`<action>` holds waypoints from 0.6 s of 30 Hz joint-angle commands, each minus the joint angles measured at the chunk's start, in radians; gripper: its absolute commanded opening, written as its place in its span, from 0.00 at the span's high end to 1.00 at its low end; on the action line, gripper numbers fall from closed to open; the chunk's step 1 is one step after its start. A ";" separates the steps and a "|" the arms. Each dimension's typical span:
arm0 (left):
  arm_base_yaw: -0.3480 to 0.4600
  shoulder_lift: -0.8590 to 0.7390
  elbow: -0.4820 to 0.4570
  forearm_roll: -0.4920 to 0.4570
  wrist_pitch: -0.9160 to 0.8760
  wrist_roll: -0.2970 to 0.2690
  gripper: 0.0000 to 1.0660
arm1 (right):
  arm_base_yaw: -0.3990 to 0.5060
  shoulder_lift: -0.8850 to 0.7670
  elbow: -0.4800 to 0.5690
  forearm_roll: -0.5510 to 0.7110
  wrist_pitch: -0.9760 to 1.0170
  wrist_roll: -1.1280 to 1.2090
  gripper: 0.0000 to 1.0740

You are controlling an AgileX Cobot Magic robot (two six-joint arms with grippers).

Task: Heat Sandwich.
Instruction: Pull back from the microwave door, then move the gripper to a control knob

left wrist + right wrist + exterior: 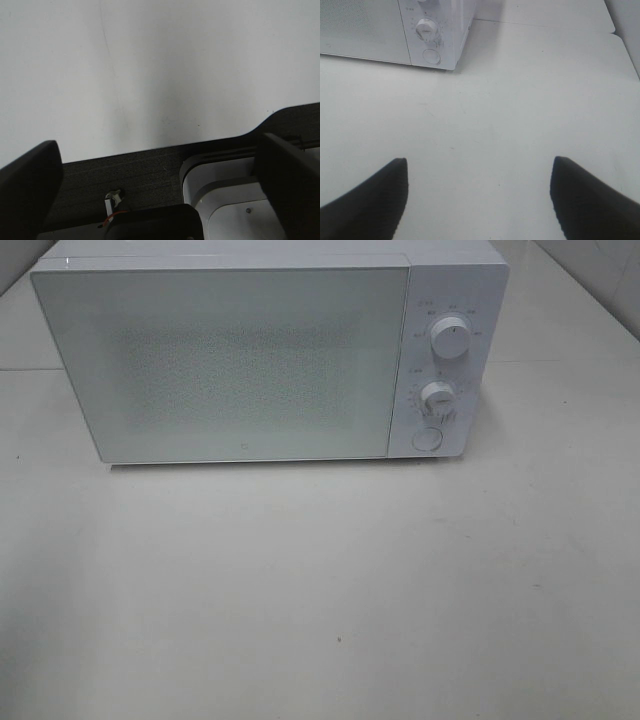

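Left gripper [160,165] spread, empty | right gripper [479,161] likewise | microwave [220,360] door closed, inside hidden

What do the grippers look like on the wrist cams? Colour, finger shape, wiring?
The left gripper and right gripper have matte black textured fingers. The right's taper to rounded tips. A thin red wire shows by the left's base. No markings visible.
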 commanded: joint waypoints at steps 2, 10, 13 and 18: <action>0.003 -0.016 0.005 -0.022 -0.010 -0.007 0.06 | -0.005 -0.029 0.002 -0.003 -0.008 -0.007 0.30; 0.154 -0.245 0.005 -0.022 -0.011 -0.007 0.06 | -0.005 -0.029 0.002 -0.003 -0.008 -0.007 0.30; 0.199 -0.316 0.005 -0.022 -0.011 -0.007 0.06 | -0.005 -0.029 0.002 -0.003 -0.008 -0.007 0.30; 0.224 -0.475 0.005 -0.022 -0.011 -0.007 0.06 | -0.005 -0.029 0.002 -0.003 -0.008 -0.007 0.30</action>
